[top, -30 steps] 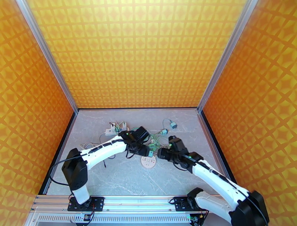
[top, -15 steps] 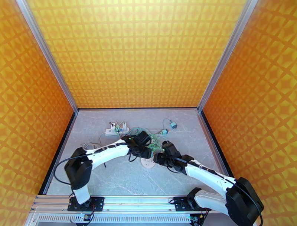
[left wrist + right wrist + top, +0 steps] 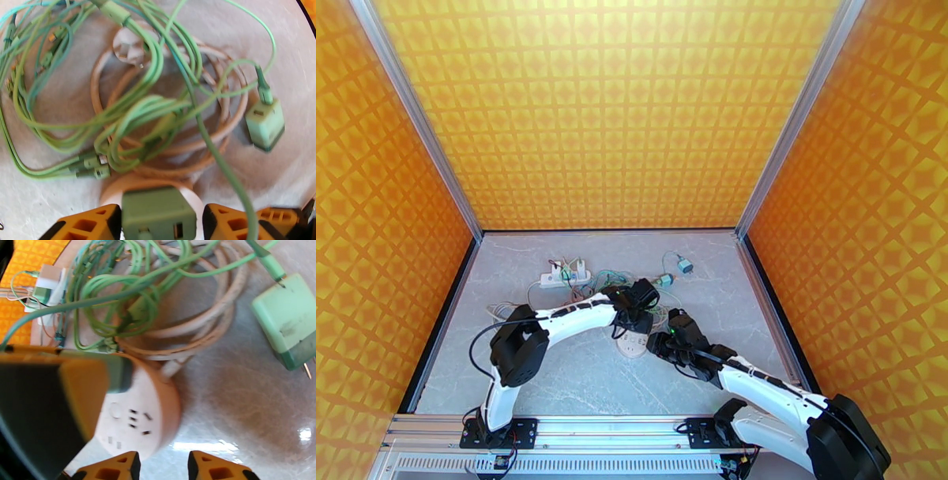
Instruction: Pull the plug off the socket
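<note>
**Left fingers either side of the plug, right fingers at the socket rim**

We're at the middle of the table (image 3: 577, 379), where both arms meet over the round white socket (image 3: 634, 344). The green plug (image 3: 158, 207) sits in the far part of the socket's top face. It stands upright, prongs down and out of sight, with its body rising straight out of the socket. From the left wrist, its broad side runs across from finger to finger, and a small slot on it faces the camera.

The left gripper (image 3: 158, 225) has one orange finger (image 3: 91, 223) hard against the plug's left side. The other finger sits just beside the right side. We cannot tell whether they are squeezing it.

The right gripper (image 3: 162, 469) hovers at the near rim of the socket (image 3: 138, 413). Its fingers are parted, with only bare table between them, grasping nothing. From here the plug (image 3: 120, 374) peeks out behind the left arm's finger.

Beyond the socket lies a tangle of green cables (image 3: 130, 114) over a coiled pale cord (image 3: 221, 130). A loose green charger (image 3: 265, 124) lies on its side to the right, and a white power strip (image 3: 561, 276) sits at the far left.
</note>
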Motion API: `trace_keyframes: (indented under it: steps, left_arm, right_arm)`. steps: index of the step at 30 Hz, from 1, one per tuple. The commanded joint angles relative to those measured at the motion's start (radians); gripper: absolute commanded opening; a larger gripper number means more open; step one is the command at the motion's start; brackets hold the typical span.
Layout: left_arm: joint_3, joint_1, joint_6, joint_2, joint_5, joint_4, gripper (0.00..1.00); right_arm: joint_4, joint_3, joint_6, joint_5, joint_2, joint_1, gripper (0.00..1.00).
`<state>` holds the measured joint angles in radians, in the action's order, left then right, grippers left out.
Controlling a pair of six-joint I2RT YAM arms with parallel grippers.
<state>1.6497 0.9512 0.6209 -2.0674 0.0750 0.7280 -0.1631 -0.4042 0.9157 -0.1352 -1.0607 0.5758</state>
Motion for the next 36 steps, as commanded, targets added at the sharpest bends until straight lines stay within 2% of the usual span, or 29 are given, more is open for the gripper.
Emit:
trace_keyframes:
  steps: [1, 8, 11, 15, 19, 23, 30, 36]
  left_arm:
    - [0.035, 0.009, -0.009, -0.029, 0.034, 0.043, 0.5]
    - [0.028, 0.019, -0.005, -0.046, 0.024, 0.057, 0.5]
    - [0.035, 0.022, -0.006, -0.058, 0.009, 0.064, 0.54]
    - [0.04, 0.022, -0.006, -0.069, -0.003, 0.073, 0.54]
    - [0.047, 0.022, -0.001, -0.071, 0.004, 0.079, 0.44]
    - [0.076, 0.021, 0.037, -0.084, 0.034, 0.099, 0.33]
    - [0.15, 0.021, 0.15, -0.133, 0.074, 0.139, 0.32]
    - [0.187, 0.021, 0.209, -0.158, 0.083, 0.14, 0.31]
  right_arm:
    - [0.101, 0.034, 0.043, -0.05, -0.006, 0.005, 0.37]
    - [0.231, 0.068, 0.089, -0.089, -0.021, 0.004, 0.29]
    - [0.292, 0.08, 0.104, -0.111, -0.03, 0.004, 0.26]
    - [0.315, 0.09, 0.116, -0.114, -0.036, 0.004, 0.25]
    - [0.328, 0.112, 0.132, -0.11, -0.022, 0.004, 0.25]
    - [0.389, 0.141, 0.159, -0.113, -0.018, 0.004, 0.18]
    - [0.623, 0.19, 0.274, -0.09, -0.067, 0.004, 0.0]
    - [0.81, 0.244, 0.383, -0.017, -0.115, 0.006, 0.0]
